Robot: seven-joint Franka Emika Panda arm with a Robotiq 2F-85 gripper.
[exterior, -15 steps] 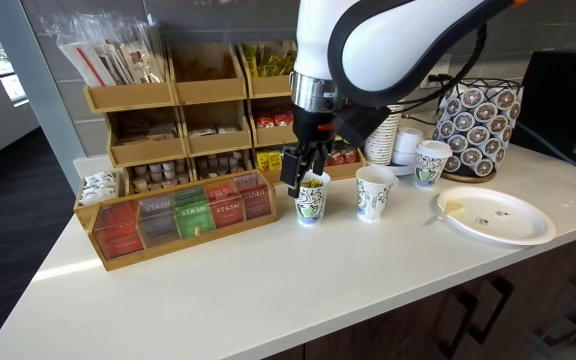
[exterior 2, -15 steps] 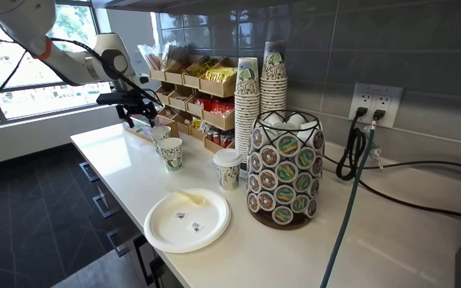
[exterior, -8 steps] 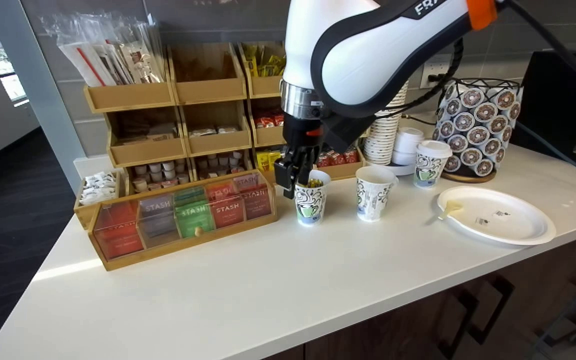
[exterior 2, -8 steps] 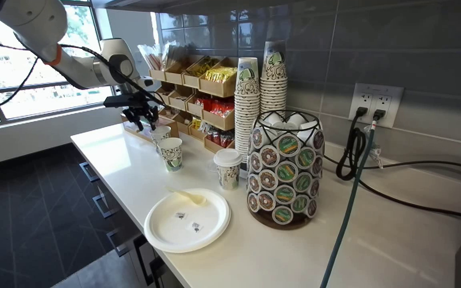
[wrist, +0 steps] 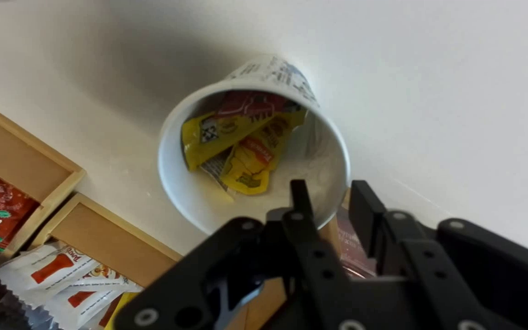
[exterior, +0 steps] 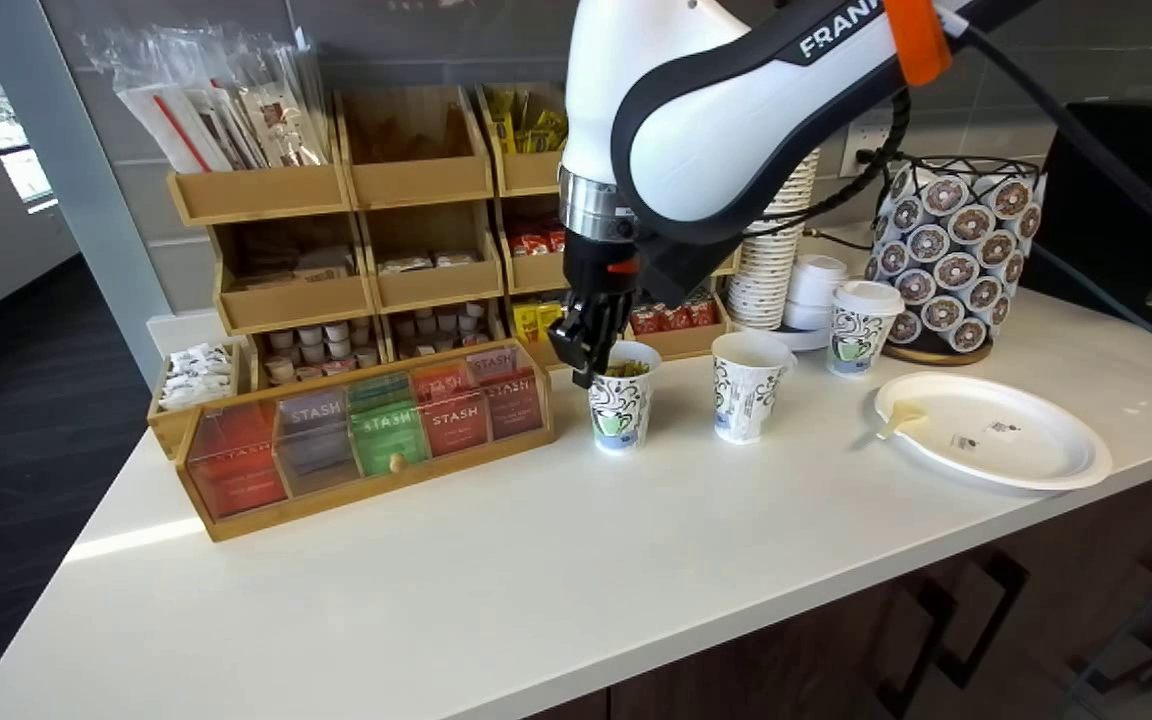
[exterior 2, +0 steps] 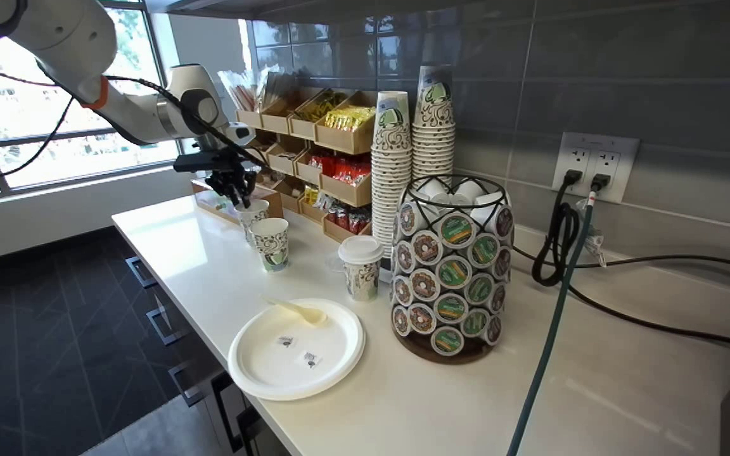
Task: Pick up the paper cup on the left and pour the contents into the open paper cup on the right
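Observation:
The left paper cup (exterior: 620, 412) stands upright on the counter, patterned with a green cup print. Yellow and red packets (wrist: 250, 146) lie inside it, seen from above in the wrist view. My gripper (wrist: 328, 188) is at its rim: a finger (wrist: 301, 197) reaches over the cup's mouth while its partner stays outside. The rim runs through the gap, and I see no grip on it. In an exterior view the gripper (exterior 2: 243, 201) hangs just above the cup. To its right stands the open paper cup (exterior: 744, 392), also upright; its inside bottom is hidden.
A tea box (exterior: 366, 450) sits left of the cups, with wooden condiment bins (exterior: 426, 185) behind. Farther right are a lidded cup (exterior: 858, 335), cup stacks (exterior: 764, 275), a pod rack (exterior: 956, 265), and a plate (exterior: 1036, 405) with a spoon (exterior 2: 308, 313).
The gripper has come down toward the left cup's rim, and its fingers have drawn nearer each other. The arm has shifted slightly left in an exterior view. Both cups remain in place.

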